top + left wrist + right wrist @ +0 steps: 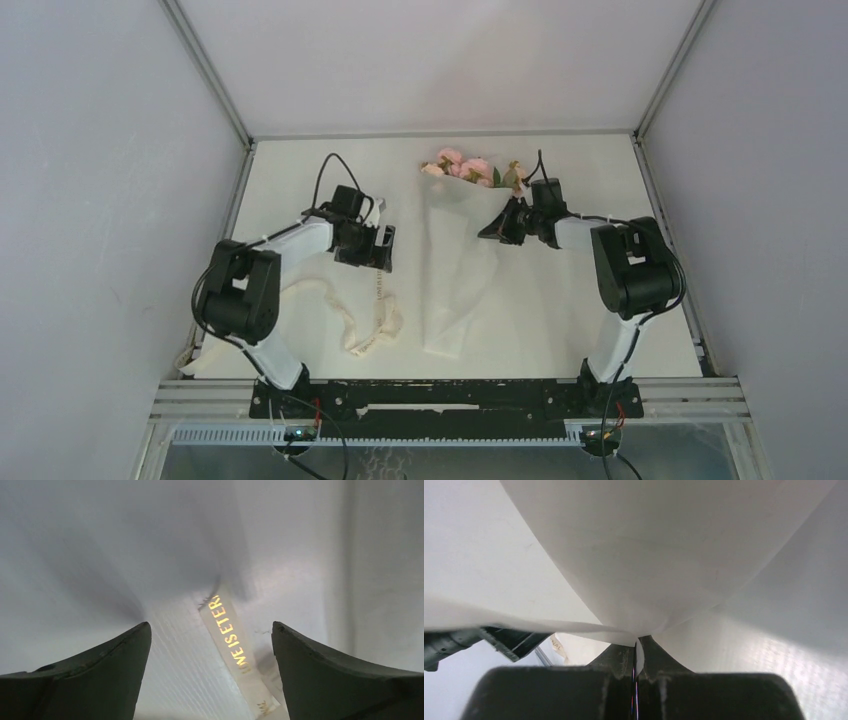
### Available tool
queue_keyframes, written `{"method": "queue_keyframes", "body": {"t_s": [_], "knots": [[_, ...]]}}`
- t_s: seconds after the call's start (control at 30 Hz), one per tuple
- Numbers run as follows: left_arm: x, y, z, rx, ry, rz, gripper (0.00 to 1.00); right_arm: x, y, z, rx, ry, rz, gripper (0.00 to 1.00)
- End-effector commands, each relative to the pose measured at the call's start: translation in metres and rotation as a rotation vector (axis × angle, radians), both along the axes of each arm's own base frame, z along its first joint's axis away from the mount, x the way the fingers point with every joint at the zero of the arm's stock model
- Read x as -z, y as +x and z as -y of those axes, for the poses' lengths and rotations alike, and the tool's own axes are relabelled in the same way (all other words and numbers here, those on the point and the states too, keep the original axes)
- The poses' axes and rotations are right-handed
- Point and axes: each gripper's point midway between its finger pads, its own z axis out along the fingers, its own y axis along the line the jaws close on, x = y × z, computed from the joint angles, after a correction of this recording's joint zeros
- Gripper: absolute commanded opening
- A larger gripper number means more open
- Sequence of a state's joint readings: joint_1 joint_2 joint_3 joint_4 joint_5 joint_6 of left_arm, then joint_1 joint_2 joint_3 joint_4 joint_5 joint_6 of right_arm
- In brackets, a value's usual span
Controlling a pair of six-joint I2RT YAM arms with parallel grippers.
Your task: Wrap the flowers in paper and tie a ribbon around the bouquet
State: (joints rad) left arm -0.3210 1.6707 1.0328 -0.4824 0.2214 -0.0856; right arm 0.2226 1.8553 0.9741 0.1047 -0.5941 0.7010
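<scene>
Paper (455,270): thin, translucent white, matt, soft creases. Ribbon (232,640): cream cloth, gold lettering shining bright. Table (300,180): white, matt, fine ribbed texture up close. Left gripper (210,630): dark matt fingers, plastic look, edges a bit rough. Right gripper (636,647): same black matt finish. Near rail (690,395): silver metal, dull sheen. Flowers (462,168): pale pink, too small to judge material.

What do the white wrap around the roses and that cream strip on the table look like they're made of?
The wrap looks like thin, matte, slightly see-through paper; it curves softly where the right tool pinches its edge. The strip seems to be cream fabric ribbon: it has a frayed end and shiny gold lettering, and it lies in limp loops.
</scene>
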Motion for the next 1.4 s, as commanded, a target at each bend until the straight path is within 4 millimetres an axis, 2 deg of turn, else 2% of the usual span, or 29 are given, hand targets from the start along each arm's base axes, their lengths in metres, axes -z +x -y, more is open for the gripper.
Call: {"method": "queue_keyframes", "body": {"t_s": [0.0, 0.17, 0.3, 0.4, 0.47, 0.5, 0.53, 0.63, 0.7, 0.8, 0.9, 1.0, 1.07, 1.13, 1.2, 1.27, 1.37], "knots": [[0.038, -0.018, -0.011, 0.004, 0.120, -0.090, 0.90, -0.015, -0.002, 0.010, -0.007, -0.054, 0.063, 0.00], [0.044, -0.029, 0.017, 0.090, 0.144, -0.134, 0.80, -0.021, -0.002, 0.016, -0.002, -0.050, 0.074, 0.00], [0.049, -0.039, 0.036, 0.154, 0.140, -0.181, 0.49, -0.023, 0.002, 0.025, 0.018, -0.033, 0.076, 0.00], [0.056, -0.051, 0.046, 0.189, 0.124, -0.229, 0.31, -0.025, 0.005, 0.033, 0.038, -0.022, 0.080, 0.00], [0.059, -0.058, 0.054, 0.219, 0.120, -0.247, 0.09, -0.027, 0.007, 0.039, 0.050, -0.014, 0.080, 0.00], [0.060, -0.059, 0.057, 0.230, 0.116, -0.250, 0.01, -0.027, 0.008, 0.042, 0.056, -0.010, 0.080, 0.00], [0.060, -0.060, 0.060, 0.241, 0.111, -0.251, 0.00, -0.028, 0.009, 0.045, 0.061, -0.007, 0.082, 0.00], [0.051, -0.058, 0.076, 0.285, 0.064, -0.234, 0.00, -0.032, 0.011, 0.054, 0.079, -0.005, 0.089, 0.00], [0.036, -0.053, 0.094, 0.356, 0.025, -0.180, 0.00, -0.036, 0.013, 0.060, 0.093, 0.000, 0.096, 0.00], [0.012, -0.053, 0.128, 0.568, 0.006, -0.065, 0.00, -0.041, 0.019, 0.070, 0.127, 0.017, 0.100, 0.00], [0.003, -0.070, 0.163, 0.770, 0.002, -0.010, 0.00, -0.042, 0.027, 0.077, 0.156, 0.018, 0.100, 0.00], [-0.006, -0.102, 0.197, 0.949, -0.049, 0.014, 0.00, -0.041, 0.033, 0.081, 0.173, 0.014, 0.096, 0.00], [-0.028, -0.126, 0.213, 1.070, -0.102, 0.049, 0.00, -0.038, 0.034, 0.083, 0.179, 0.009, 0.088, 0.00], [-0.051, -0.143, 0.214, 1.161, -0.143, 0.050, 0.00, -0.036, 0.034, 0.085, 0.177, -0.001, 0.080, 0.00], [-0.067, -0.142, 0.203, 1.177, -0.099, 0.061, 0.03, -0.034, 0.038, 0.100, 0.211, -0.015, 0.076, 0.00], [-0.069, -0.128, 0.185, 1.116, 0.026, 0.085, 0.20, -0.032, 0.039, 0.105, 0.222, -0.022, 0.074, 0.00], [-0.052, -0.116, 0.146, 1.024, 0.168, 0.063, 0.53, -0.032, 0.039, 0.107, 0.223, -0.025, 0.078, 0.00]]}}
